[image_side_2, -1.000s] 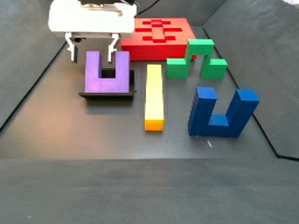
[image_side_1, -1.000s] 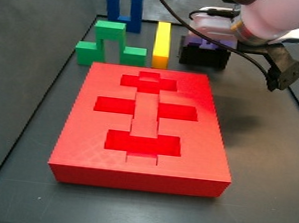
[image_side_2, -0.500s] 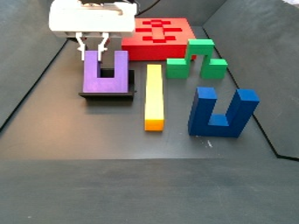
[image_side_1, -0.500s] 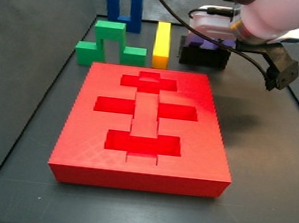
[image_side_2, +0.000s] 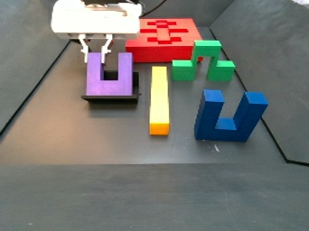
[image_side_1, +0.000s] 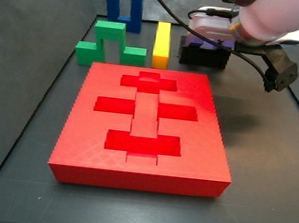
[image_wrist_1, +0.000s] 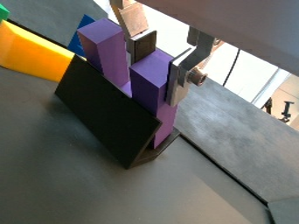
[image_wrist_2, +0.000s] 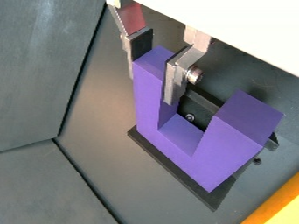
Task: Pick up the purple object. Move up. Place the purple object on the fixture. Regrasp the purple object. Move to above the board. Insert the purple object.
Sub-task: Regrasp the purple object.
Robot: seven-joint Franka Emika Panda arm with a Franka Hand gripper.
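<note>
Still gripper astride purple object, unmoved

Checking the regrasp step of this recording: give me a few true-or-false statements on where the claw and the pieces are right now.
1. The purple object stands on the fixture. True.
2. The claw straddles one prong of the purple object. True.
3. The purple object sits in a slot of the board. False: the board's slots are empty.
4. The yellow bar lies between the purple object and the blue block. True.
5. The claw is above the green block. False: it is at the purple object.
</note>
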